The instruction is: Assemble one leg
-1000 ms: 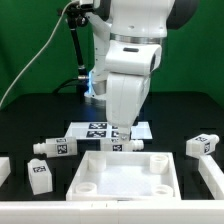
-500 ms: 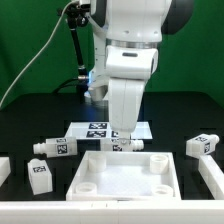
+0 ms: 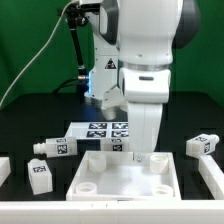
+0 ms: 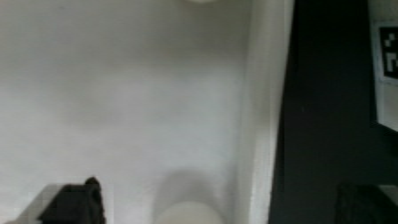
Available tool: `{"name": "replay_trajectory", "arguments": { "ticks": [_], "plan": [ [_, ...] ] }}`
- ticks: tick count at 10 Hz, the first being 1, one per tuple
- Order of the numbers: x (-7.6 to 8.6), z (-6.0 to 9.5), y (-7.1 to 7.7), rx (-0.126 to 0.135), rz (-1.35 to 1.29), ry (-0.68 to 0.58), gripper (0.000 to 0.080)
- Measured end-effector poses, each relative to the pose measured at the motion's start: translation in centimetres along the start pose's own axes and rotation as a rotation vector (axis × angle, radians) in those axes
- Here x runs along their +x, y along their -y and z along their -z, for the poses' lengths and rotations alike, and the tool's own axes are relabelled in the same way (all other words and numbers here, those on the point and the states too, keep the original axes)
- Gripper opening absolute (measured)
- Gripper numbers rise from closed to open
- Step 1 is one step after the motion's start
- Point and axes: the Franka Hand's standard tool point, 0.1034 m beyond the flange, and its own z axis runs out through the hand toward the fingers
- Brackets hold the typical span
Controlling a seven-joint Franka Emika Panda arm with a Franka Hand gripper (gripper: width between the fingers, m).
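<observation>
The big white square top [image 3: 100, 178] lies at the front of the table. My gripper [image 3: 150, 150] hangs low over its far right corner, near a corner hole [image 3: 157, 160]. In the wrist view the gripper [image 4: 222, 205] is open and empty, one dark fingertip [image 4: 71, 203] over the white top [image 4: 125, 100] and the other over the black table. A round corner hole [image 4: 182, 207] shows between them. White legs with marker tags lie around: one [image 3: 55, 147] on the exterior view's left, one [image 3: 40, 173] in front of it, one [image 3: 203, 144] on the right, one [image 3: 113, 144] just behind the top.
The marker board [image 3: 100, 129] lies behind the top, partly hidden by the arm. More white parts sit at the far left edge [image 3: 4, 168] and the far right edge [image 3: 214, 176]. A marker tag [image 4: 388, 55] shows at the wrist view's edge.
The arm has swung toward the exterior view's right and come down a little, from behind the top's far edge to over its far right corner. The parts have not moved.
</observation>
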Motion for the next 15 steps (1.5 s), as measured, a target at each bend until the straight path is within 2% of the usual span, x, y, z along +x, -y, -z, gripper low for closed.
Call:
{"name": "replay_trajectory", "arguments": {
  "ticks": [3,4,5,6,7,8,9,10,13,15],
  "plan": [
    [0.3,-1.5,0.9,0.031,-0.003,0.000,0.0649],
    [0.2,-1.5,0.9,0.033,-0.006,0.000,0.0649],
    [0.0,-1.5,0.8,0.033,-0.009,0.000,0.0522],
    [-0.1,-1.6,0.8,0.033,-0.009,0.000,0.0522],
    [-0.1,-1.6,0.8,0.033,-0.010,0.000,0.0384],
    [-0.1,-1.6,0.8,0.033,-0.010,0.000,0.0192],
    [-0.1,-1.6,0.8,0.033,-0.010,0.000,0.0192],
    [-0.1,-1.5,0.7,0.028,-0.011,0.000,0.0057],
    [0.0,-1.4,0.6,0.025,-0.005,0.000,0.0057],
    [1.1,-1.5,0.4,0.023,0.038,0.004,0.0057]
  ]
}}
